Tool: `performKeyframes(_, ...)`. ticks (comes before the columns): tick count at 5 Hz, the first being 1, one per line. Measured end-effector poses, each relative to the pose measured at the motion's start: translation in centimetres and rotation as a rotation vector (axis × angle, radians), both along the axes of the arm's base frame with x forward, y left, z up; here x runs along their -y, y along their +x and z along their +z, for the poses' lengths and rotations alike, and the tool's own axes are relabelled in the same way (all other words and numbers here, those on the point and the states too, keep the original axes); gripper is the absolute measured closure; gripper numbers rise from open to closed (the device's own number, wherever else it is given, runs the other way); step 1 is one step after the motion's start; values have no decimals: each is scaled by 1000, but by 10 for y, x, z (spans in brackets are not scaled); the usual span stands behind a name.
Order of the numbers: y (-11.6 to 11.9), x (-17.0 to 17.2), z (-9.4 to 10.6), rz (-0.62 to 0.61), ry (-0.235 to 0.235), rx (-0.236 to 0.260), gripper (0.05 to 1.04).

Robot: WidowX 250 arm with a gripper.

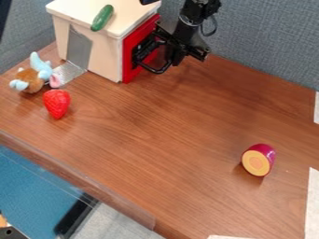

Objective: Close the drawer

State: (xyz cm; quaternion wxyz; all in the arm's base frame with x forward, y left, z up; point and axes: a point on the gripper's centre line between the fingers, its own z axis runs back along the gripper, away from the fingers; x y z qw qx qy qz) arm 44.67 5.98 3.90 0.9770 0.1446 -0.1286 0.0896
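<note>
Dark parts run together at the red drawer front (129,60), and several things are cut off.
The gripper (167,49) covers part of the red front, its jaws merging with the black handle (159,70); their opening is unclear. The top edge crops the arm (198,8), the pale box (107,58) and a black piece (148,2). Pale strips at the desk's (168,126) right side are cut off. The plush toy's (31,78) features are too small to tell.

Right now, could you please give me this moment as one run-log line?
red drawer front looks flush with cream box | pincer at black handle | cucumber on box top
</note>
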Motion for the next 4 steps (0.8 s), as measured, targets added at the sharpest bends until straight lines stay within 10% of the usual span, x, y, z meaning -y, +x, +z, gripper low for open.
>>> performKeyframes(1,-8,5,2,-22,-38,-36,742)
performKeyframes(3,-7,34,48,-127,-164,53,158)
performKeyframes(4,-14,44,66,-174,-220,57,76)
